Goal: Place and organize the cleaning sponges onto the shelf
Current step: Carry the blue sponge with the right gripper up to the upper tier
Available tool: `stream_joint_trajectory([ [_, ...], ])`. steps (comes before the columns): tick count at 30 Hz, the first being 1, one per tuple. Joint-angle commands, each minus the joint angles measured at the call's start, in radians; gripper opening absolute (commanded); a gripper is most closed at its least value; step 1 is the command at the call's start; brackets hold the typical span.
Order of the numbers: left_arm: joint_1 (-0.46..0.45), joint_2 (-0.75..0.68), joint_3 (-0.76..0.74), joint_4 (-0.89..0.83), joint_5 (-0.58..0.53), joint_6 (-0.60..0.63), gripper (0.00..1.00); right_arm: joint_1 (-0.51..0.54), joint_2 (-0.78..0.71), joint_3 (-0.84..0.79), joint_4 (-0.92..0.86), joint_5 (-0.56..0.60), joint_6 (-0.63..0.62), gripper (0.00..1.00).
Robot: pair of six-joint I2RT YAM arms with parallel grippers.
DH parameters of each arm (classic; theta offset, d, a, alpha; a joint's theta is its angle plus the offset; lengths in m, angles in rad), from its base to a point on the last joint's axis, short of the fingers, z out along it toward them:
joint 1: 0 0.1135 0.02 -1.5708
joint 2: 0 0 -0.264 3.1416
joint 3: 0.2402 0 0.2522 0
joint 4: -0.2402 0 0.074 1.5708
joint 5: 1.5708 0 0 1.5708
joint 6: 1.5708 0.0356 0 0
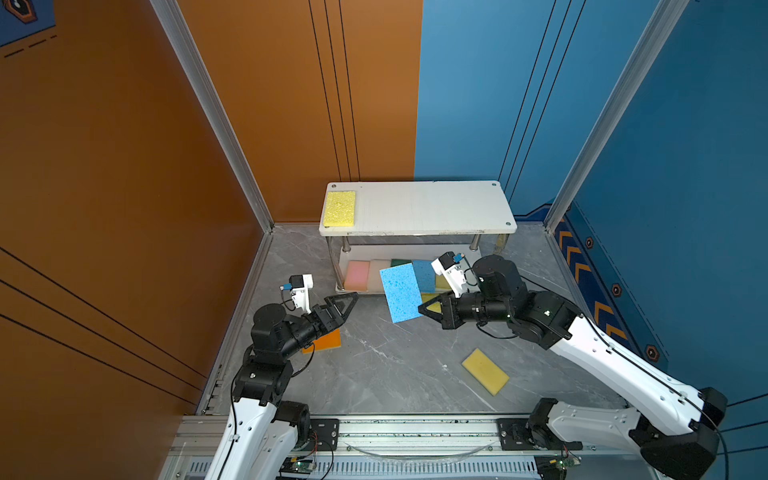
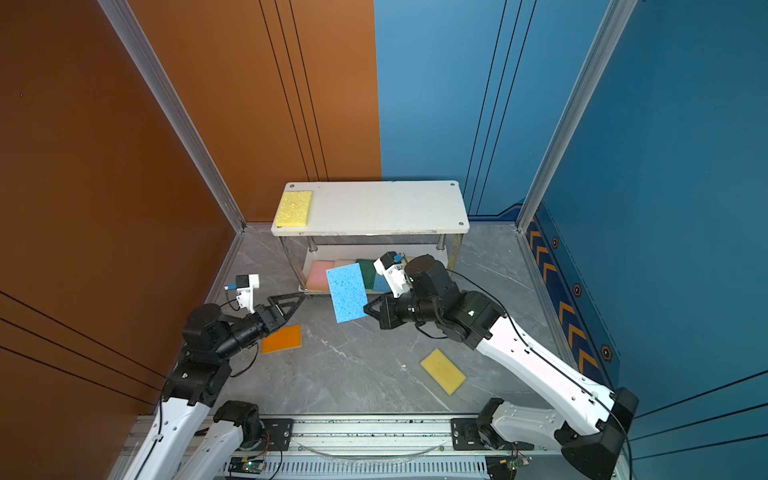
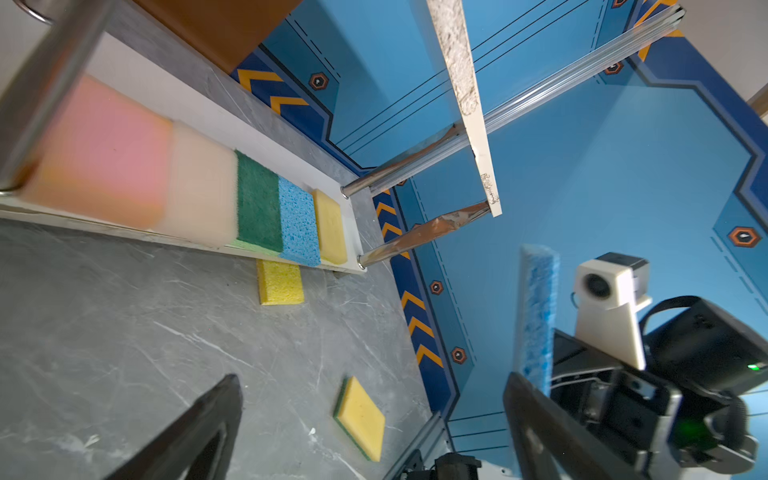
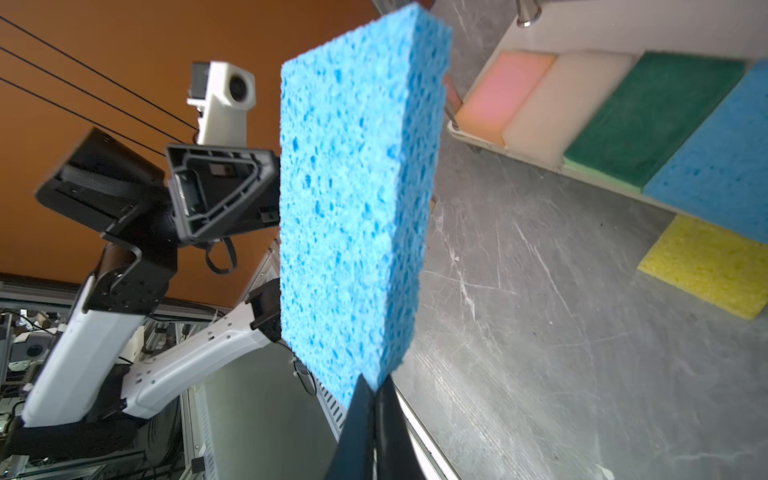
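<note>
Tabletop [image 1: 374, 374] of grey marbled finish is occupied at the rear by a white two-tier metal-legged shelf [image 1: 424, 208]. A light-blue rectangular porous sponge [image 1: 400, 293] is held raised before the lower tier, pinched at one end by the right claw [image 1: 422, 309]. The left claw [image 1: 345, 305] is spread, empty.

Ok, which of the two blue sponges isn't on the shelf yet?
The blue sponge pinched in the right gripper, raised in front of the shelf. The other blue sponge lies flat on its lower board, beside the green sponge.
</note>
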Motion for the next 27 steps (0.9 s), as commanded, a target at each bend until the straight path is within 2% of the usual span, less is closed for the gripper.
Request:
stream_joint_trajectory([
  [1,0.011,-0.021,0.005,-0.241,-0.103,0.128,0.98,0.0,-0.017,0.109,-0.052,0.046,-0.035,0.0],
  [6,0.013,-0.033,-0.025,-0.246,-0.106,0.108,0.98,0.006,0.05,0.285,-0.045,0.132,-0.045,0.0],
  [14,0.014,-0.055,-0.019,-0.264,-0.083,0.127,0.98,-0.035,0.281,0.573,-0.047,0.215,-0.012,0.0],
  [27,0.015,-0.048,0.007,-0.321,-0.074,0.192,0.98,-0.062,0.66,0.891,-0.064,0.221,0.07,0.0],
])
